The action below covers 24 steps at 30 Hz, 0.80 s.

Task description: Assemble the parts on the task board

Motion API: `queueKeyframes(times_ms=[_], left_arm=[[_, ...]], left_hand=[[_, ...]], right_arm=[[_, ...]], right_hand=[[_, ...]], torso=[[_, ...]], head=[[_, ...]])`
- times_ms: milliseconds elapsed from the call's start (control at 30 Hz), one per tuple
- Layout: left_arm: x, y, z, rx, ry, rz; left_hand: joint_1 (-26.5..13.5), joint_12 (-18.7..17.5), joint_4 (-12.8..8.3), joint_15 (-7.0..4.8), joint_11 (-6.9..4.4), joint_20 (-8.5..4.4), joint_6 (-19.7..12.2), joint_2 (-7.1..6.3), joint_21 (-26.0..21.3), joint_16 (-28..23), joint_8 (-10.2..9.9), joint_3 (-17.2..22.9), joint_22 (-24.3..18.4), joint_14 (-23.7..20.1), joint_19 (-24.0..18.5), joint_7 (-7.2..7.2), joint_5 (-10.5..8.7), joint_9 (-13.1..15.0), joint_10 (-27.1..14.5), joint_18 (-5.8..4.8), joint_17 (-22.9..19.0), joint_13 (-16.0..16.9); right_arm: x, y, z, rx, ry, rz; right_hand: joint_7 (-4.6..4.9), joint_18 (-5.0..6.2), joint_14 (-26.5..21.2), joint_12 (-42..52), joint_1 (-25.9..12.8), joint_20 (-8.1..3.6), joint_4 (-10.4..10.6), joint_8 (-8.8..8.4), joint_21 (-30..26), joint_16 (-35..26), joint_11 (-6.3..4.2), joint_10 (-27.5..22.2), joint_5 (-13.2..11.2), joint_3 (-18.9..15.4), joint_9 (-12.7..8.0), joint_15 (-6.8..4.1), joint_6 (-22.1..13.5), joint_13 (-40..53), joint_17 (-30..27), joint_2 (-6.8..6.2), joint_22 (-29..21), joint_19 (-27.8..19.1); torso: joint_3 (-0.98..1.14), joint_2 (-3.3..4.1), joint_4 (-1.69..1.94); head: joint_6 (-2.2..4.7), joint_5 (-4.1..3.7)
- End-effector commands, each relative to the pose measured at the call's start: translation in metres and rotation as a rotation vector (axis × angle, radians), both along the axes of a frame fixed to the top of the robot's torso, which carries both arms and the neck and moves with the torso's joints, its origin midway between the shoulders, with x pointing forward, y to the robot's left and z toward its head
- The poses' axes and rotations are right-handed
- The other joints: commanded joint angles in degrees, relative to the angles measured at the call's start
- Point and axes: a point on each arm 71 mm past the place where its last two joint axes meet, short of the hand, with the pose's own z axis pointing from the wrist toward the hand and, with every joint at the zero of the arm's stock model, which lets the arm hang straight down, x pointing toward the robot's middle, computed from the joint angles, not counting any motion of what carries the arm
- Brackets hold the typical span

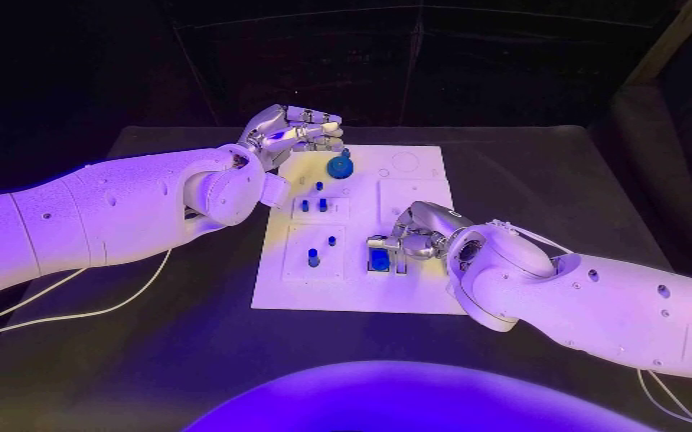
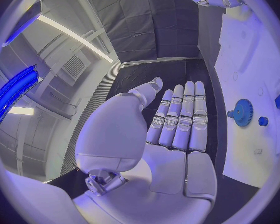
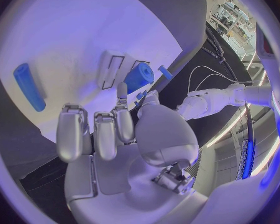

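A dark room surrounds the black surface (image 1: pixel 577 182), with the white task board (image 1: pixel 418 292) at its middle. The left hand (image 1: pixel 289 134) hovers by the board's ten o'clock corner, fingers (image 2: pixel 183 117) stretched straight and together, grasping nothing. Just beside them a blue gear (image 1: pixel 340 165) sits on the board. The right hand (image 1: pixel 411 237) rests low over the board at about five o'clock, its fingers (image 3: pixel 123 119) touching a blue block (image 1: pixel 379 259); whether they truly pinch it I cannot tell. Small blue pegs (image 1: pixel 322 188) stand on the board's left half, and a blue cylinder (image 3: pixel 29 86) lies well apart. To seat the block well, I judge the right hand should keep it square to its recess and press straight down.
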Motion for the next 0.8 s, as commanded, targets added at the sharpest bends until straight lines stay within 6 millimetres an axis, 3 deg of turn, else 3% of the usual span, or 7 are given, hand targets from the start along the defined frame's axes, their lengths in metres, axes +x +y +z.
queueKeyframes(times_ms=[33,167,467,733,800], left_arm=[[0.0,-0.002,0.001,-0.01,-0.001,-0.013],[0.0,-0.002,0.001,-0.01,0.0,-0.014],[0.0,-0.001,0.001,-0.01,0.002,-0.014],[0.0,0.0,0.001,-0.009,0.003,-0.012],[0.0,0.0,0.001,-0.009,0.003,-0.013]], left_hand=[[-0.3,0.0,0.3,0.09,0.1,0.06,-0.4,0.24,-0.2,-0.4,-0.1,-0.1,-0.1,0.5,0.4,-0.18,0.1,0.0,-0.4,0.3,-0.1,0.0],[-0.4,0.0,0.4,0.11,0.12,0.08,-0.5,0.19,-0.2,-0.4,-0.1,-0.1,-0.2,0.5,0.4,-0.16,0.1,0.0,-0.5,0.3,-0.1,0.0],[-0.4,0.0,0.4,0.11,0.12,0.08,-0.5,0.19,-0.2,-0.4,-0.1,-0.1,-0.2,0.5,0.4,-0.16,0.1,0.0,-0.5,0.3,-0.1,0.0],[-0.5,0.0,0.4,0.12,0.12,0.09,-0.5,0.2,-0.2,-0.5,-0.1,-0.2,-0.2,0.5,0.4,-0.16,0.1,0.0,-0.5,0.3,-0.1,0.0],[-0.5,0.0,0.4,0.12,0.12,0.09,-0.5,0.2,-0.2,-0.5,-0.1,-0.2,-0.2,0.5,0.4,-0.16,0.1,0.0,-0.5,0.3,-0.1,0.0]], right_arm=[[0.001,0.0,0.004,0.001,-0.046,-0.003],[0.0,0.0,0.006,0.011,-0.064,0.003],[-0.01,-0.003,0.013,0.041,-0.079,0.065],[-0.018,-0.01,0.017,0.051,-0.067,0.098],[-0.018,-0.011,0.016,0.045,-0.061,0.1]], right_hand=[[-0.05,-0.79,5.5,-0.5,-1.4,-0.32,0.1,0.19,-0.1,0.2,0.07,-0.2,-0.5,-0.8,0.3,-0.23,-0.5,2.3,12.2,-0.23,0.2,0.8],[-0.02,-0.77,5.5,-0.7,-1.5,-0.31,-0.1,0.19,-0.2,0.2,0.09,-0.3,-0.4,-0.9,0.5,-0.21,-0.6,2.1,12.2,-0.27,0.1,0.8],[-0.05,-0.79,5.5,-0.6,6.7,-0.25,-3.8,0.59,-0.2,0.2,0.08,-0.1,2.1,0.7,1.8,-0.2,-1.0,2.7,12.2,-1.72,0.3,0.8],[-0.07,-0.82,5.5,-0.6,9.1,-0.25,-5.3,0.73,-0.1,0.2,0.06,0.1,2.7,1.0,2.3,-0.21,-1.0,3.0,12.2,-2.19,0.4,0.8],[-0.07,-0.81,5.5,-0.6,9.6,-0.27,-5.5,0.75,-0.2,0.2,0.05,0.1,4.1,1.1,2.4,-0.23,-1.0,3.1,12.2,-2.0,0.4,0.8]], torso=[[0.0,0.01,0.0],[0.07,0.06,0.0],[0.06,0.0,-0.04],[0.06,0.0,-0.13],[0.02,-0.02,-0.09]], head=[[0.0,-0.06],[-0.02,-0.02],[-0.23,0.21],[-0.36,0.22],[-0.34,0.12]])
